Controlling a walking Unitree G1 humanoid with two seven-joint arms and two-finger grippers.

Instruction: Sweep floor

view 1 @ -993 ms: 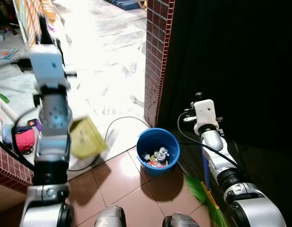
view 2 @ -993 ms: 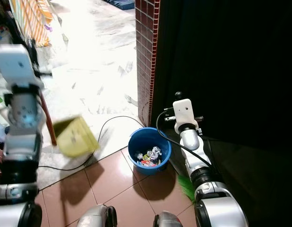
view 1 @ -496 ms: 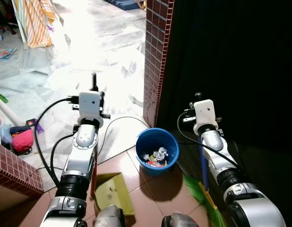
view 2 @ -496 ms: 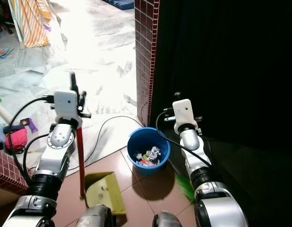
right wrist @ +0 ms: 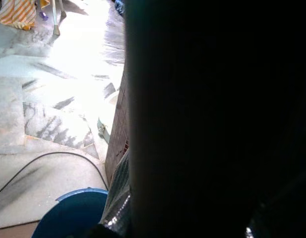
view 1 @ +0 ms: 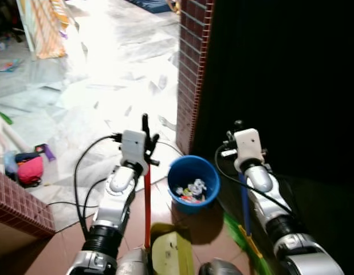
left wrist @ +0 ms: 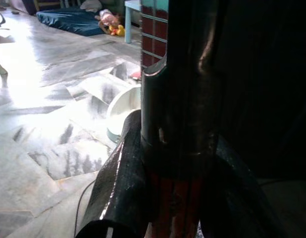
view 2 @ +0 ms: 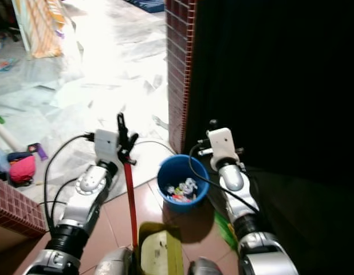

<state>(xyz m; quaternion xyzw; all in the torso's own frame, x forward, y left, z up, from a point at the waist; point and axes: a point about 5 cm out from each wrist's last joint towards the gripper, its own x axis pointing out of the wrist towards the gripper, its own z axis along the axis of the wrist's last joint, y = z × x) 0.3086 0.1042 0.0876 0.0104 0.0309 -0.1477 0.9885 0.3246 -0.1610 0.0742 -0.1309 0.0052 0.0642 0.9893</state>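
Observation:
My left gripper (view 1: pixel 145 127) is shut on the red handle (view 1: pixel 147 200) of a yellow dustpan (view 1: pixel 172 259), which stands on the brown tiles just before my feet. In the left wrist view the black fingers (left wrist: pixel 118 188) clasp that handle (left wrist: pixel 182 124). A blue bucket (view 1: pixel 193 182) holding crumpled litter sits right of the dustpan. My right gripper (view 1: pixel 239 125) is beyond the bucket by the dark opening, shut on a broom's blue handle (view 1: pixel 244 200); the green bristles (view 1: pixel 239 230) rest on the floor. The right wrist view is mostly dark, with the bucket rim (right wrist: pixel 69 218) showing.
A red brick pillar (view 1: pixel 191 69) rises behind the bucket, with a black opening to its right. A low brick wall (view 1: pixel 19 203) stands at the left. A black cable (view 1: pixel 79 172) lies on the floor near a pink item (view 1: pixel 29 170). Bright marble floor stretches ahead.
My left arm has swung the dustpan down from a raised position at the left and set it upright on the tiles beside the bucket. The right arm and broom have stayed in place.

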